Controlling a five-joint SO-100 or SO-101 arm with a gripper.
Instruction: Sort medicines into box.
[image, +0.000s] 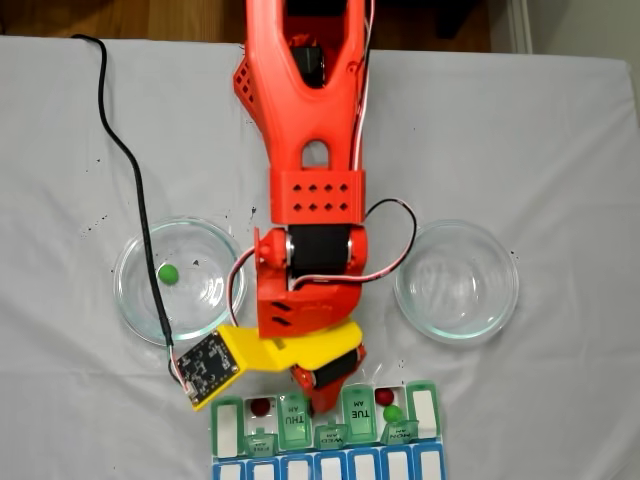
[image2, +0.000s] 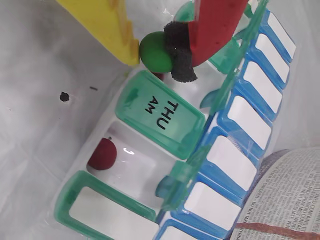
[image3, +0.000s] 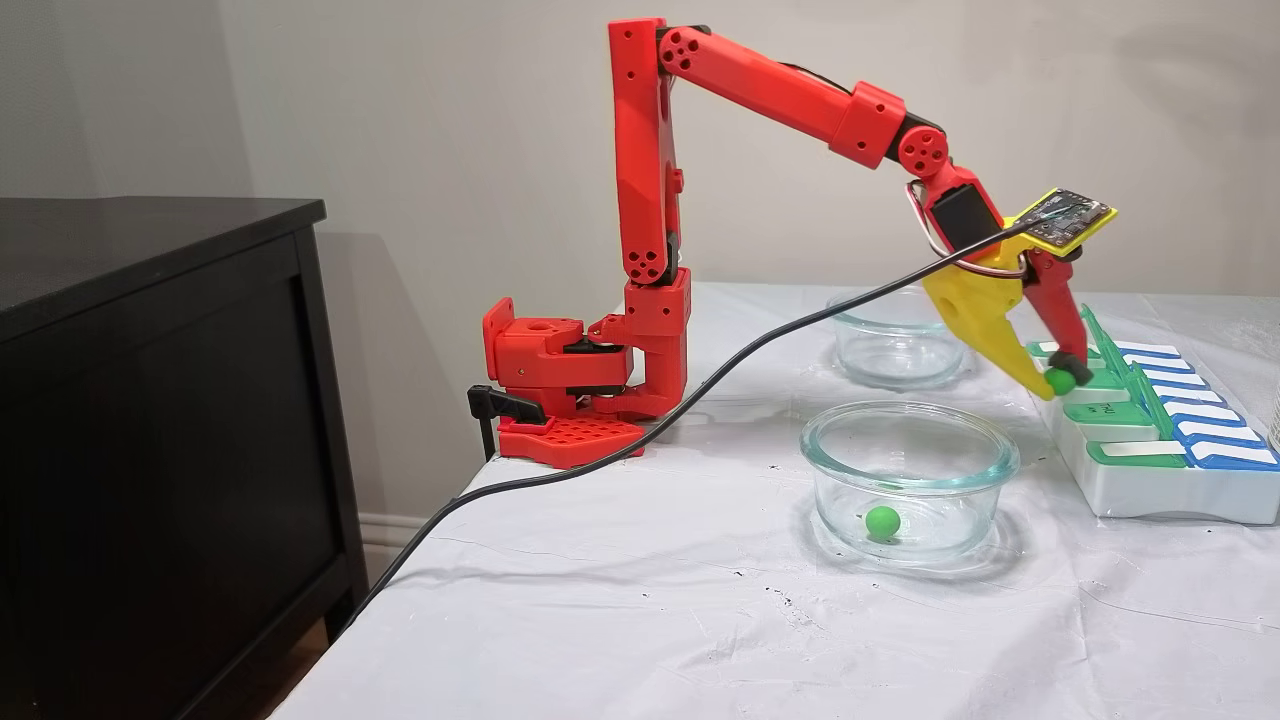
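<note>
A small matte bright green ball (image2: 156, 51) is held clamped in the gripper (image2: 161, 52), between the yellow finger (image2: 102, 25) at the upper left of the wrist view and the red finger's black foam pad (image2: 179, 52). It is poised just above the flat white pill organizer with translucent green flip lids (image2: 159, 114), next to the closed THU AM lid, apparently so that it can be released into an open compartment. A dark red ball (image2: 102, 153) already lies in the open compartment at the lower left of the wrist view, and part of another red shape is glimpsed beneath the held ball.

In a fixed view, further balls are seen in the organizer at the bottom of the frame: a red one (image: 260, 406) at left, and a red one (image: 384, 396) with a green one (image: 392, 413) at right. One green ball (image: 168, 272) remains in the clear round glass dish (image: 135, 300) at centre left; the other glass dish (image: 500, 310) at centre right looks empty.

In another fixed view the red arm (image3: 780, 90) is seen rising from its base, reaching to the right, and bent steeply down at the wrist, with the fingertips set at the organizer's near row in the right of the frame.
</note>
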